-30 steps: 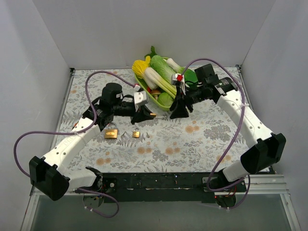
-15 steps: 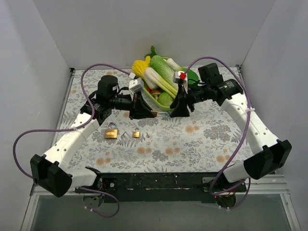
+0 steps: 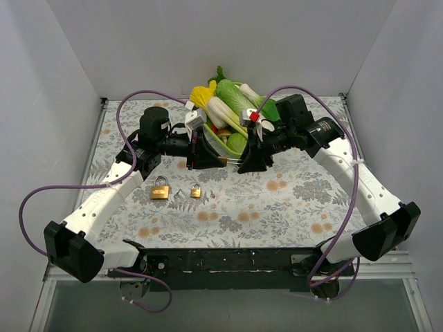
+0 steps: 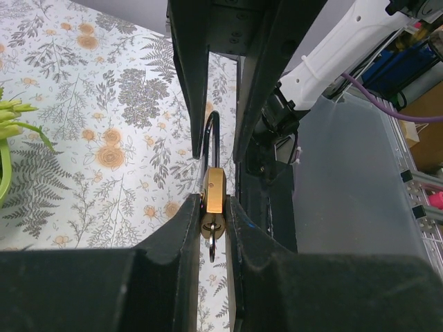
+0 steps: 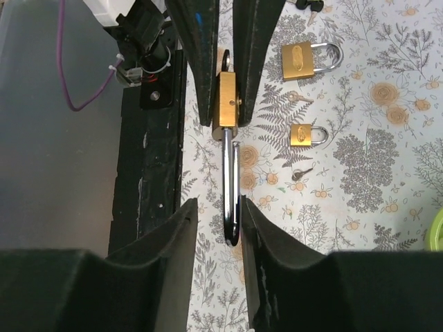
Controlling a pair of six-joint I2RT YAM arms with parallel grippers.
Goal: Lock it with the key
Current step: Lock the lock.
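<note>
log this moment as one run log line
left jaws: shut on held padlock | right jaws: open around shackle | loose: larger padlock, smaller padlock

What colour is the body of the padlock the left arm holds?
Brass-gold padlock body; clearest in the right wrist view.

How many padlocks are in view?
3: one brass padlock in the left gripper, a large padlock and a small padlock side by side on the table. Others may be hidden.
</note>
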